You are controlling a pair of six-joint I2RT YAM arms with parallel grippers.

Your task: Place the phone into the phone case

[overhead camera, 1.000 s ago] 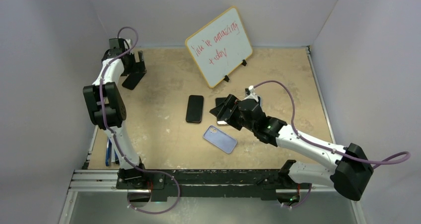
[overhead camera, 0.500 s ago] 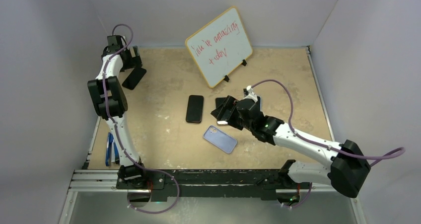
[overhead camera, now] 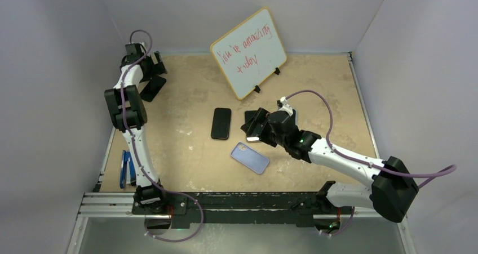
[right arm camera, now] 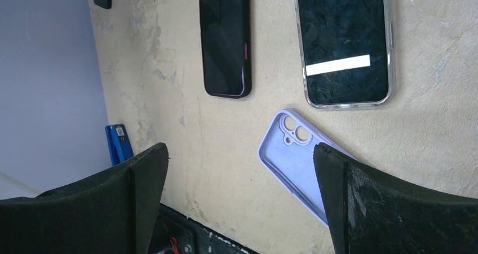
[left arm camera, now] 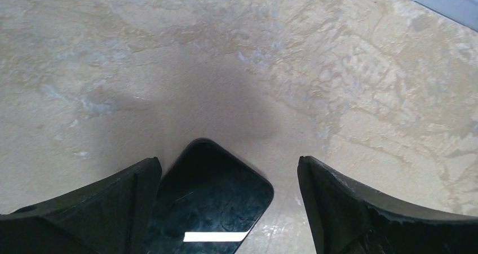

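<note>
Right hand (overhead camera: 251, 127), spread, is nearer: phone (overhead camera: 221, 123) at its 9 o'clock, long axis 12–6; case (overhead camera: 249, 157) at 6.

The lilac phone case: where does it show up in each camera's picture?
Top external: lilac case at table centre, nearer the arm bases than the black phone.
Left wrist: not in it.
Right wrist: lower middle, below and right of the black phone.
Shared landmark: that black phone.
</note>
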